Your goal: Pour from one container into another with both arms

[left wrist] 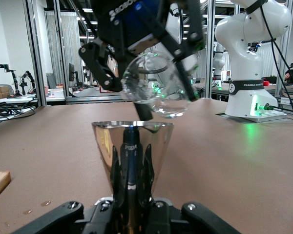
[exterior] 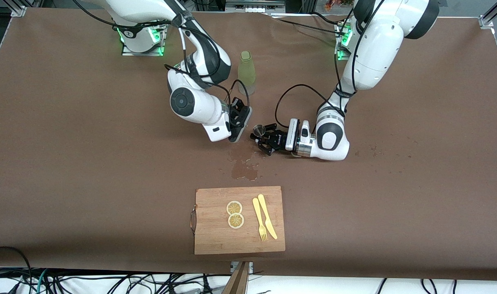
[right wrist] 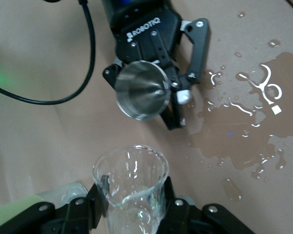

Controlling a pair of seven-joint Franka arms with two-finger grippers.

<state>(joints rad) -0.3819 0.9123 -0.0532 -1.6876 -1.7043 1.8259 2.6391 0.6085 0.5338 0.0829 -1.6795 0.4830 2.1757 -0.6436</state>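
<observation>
My left gripper (exterior: 259,136) is shut on a small shiny metal cone cup (exterior: 258,130) and holds it upright just above the table's middle. In the left wrist view the cup (left wrist: 132,146) stands straight up from between the fingers. My right gripper (exterior: 239,124) is shut on a clear glass (right wrist: 131,183), tilted mouth-first toward the metal cup (right wrist: 141,91). The glass (left wrist: 158,90) hangs just above the cup's rim and slightly past it. Clear water shows inside the glass.
A wet spill (exterior: 244,165) darkens the brown cloth just nearer the front camera than the grippers. A pale green bottle (exterior: 246,72) stands farther back. A wooden cutting board (exterior: 215,237) near the front edge carries two lemon slices, a yellow fork and a knife.
</observation>
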